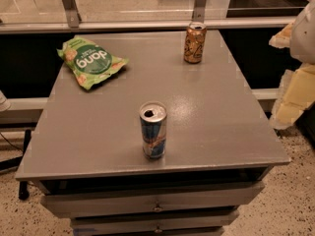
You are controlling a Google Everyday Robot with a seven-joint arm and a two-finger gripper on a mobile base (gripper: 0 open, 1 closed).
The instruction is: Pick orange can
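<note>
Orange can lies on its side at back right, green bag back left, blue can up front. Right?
No. The camera view shows the orange can standing upright, not on its side. The rest holds: green bag back left, blue can up front. The claw is off the table's right edge.

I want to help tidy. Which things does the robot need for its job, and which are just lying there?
For the job: orange can, back of the table; tool, off its right side.
Just lying about: blue and silver can; green snack bag.

grey drawer cabinet (211,117), speckled floor (295,200), glass partition (123,1)
</note>
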